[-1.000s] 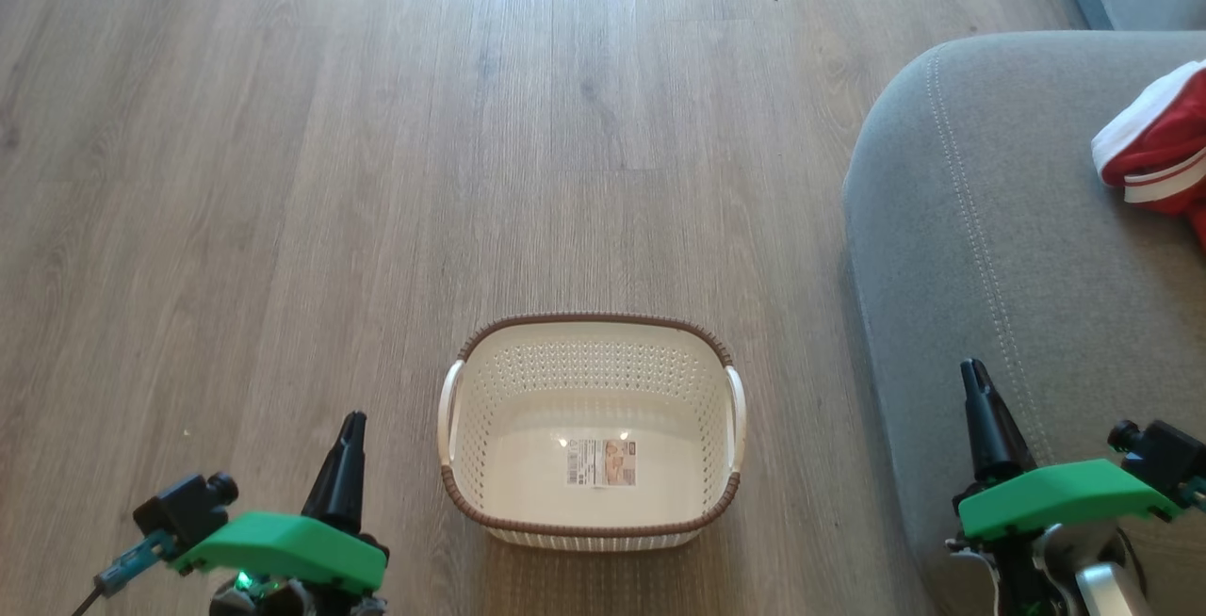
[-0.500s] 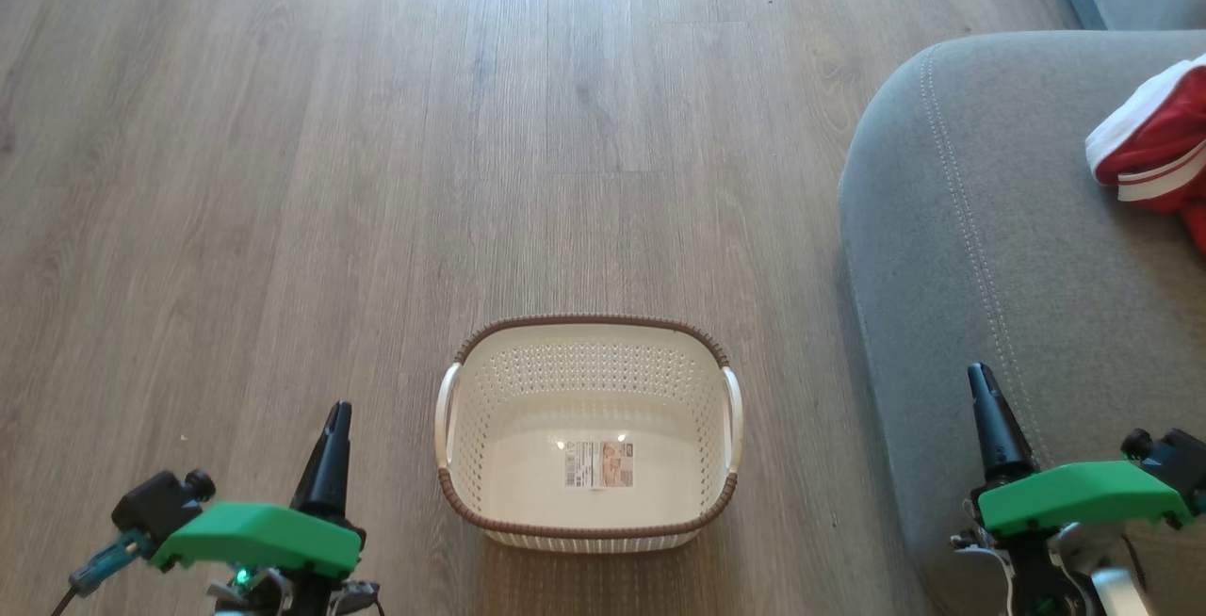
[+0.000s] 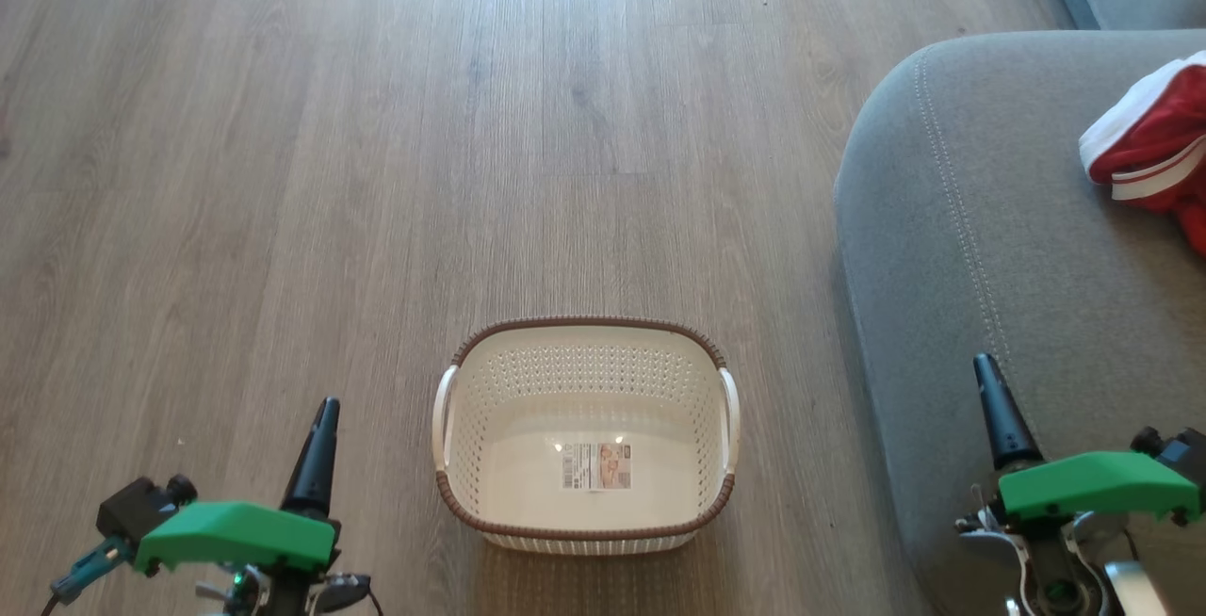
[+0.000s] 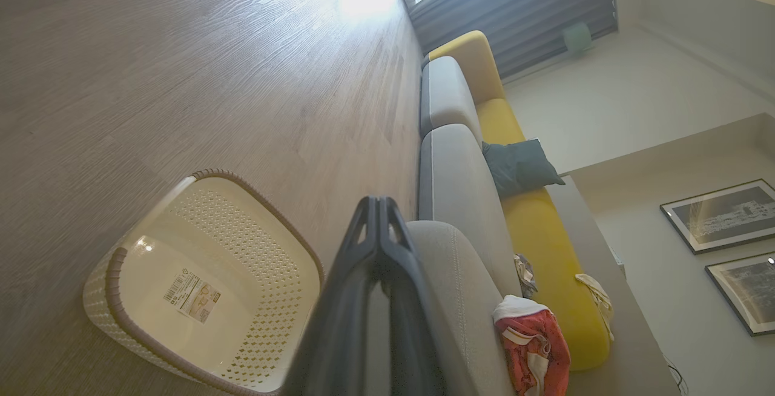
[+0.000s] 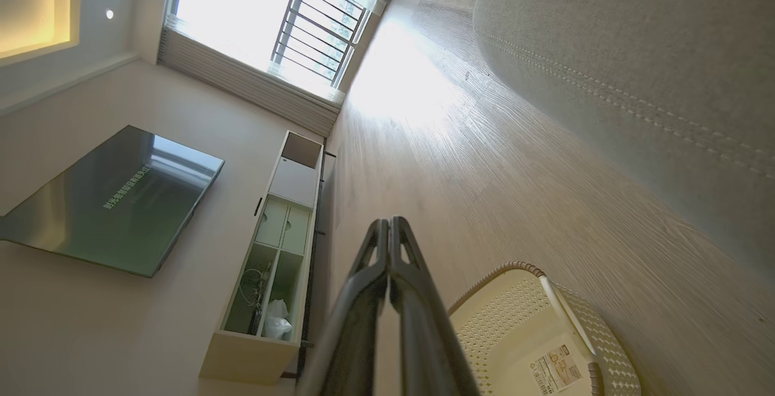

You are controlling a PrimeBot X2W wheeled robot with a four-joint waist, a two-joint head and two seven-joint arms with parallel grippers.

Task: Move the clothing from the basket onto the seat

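Observation:
The cream basket [image 3: 471,380] with a brown rim stands on the wood floor, holding nothing but the label on its bottom; it also shows in the left wrist view as the basket [image 4: 266,299] and in the right wrist view as the basket [image 5: 514,317]. Red clothing [image 3: 1154,154] with white trim lies on the grey seat [image 3: 989,249] at the right edge, also seen as clothing [image 4: 533,347] on the seat [image 4: 460,287]. My left gripper [image 3: 326,407] is shut, low left of the basket. My right gripper [image 3: 985,364] is shut over the seat's front edge. Both hold nothing.
Wood floor [image 3: 377,126] spreads ahead and to the left. A long couch with yellow back [image 4: 533,226] and a dark cushion [image 4: 521,166] runs along the wall. A low TV cabinet [image 5: 272,250] and a television [image 5: 115,202] stand across the room.
The left gripper has slid left in the head view. The right gripper has shifted a little to the right. Both stay shut.

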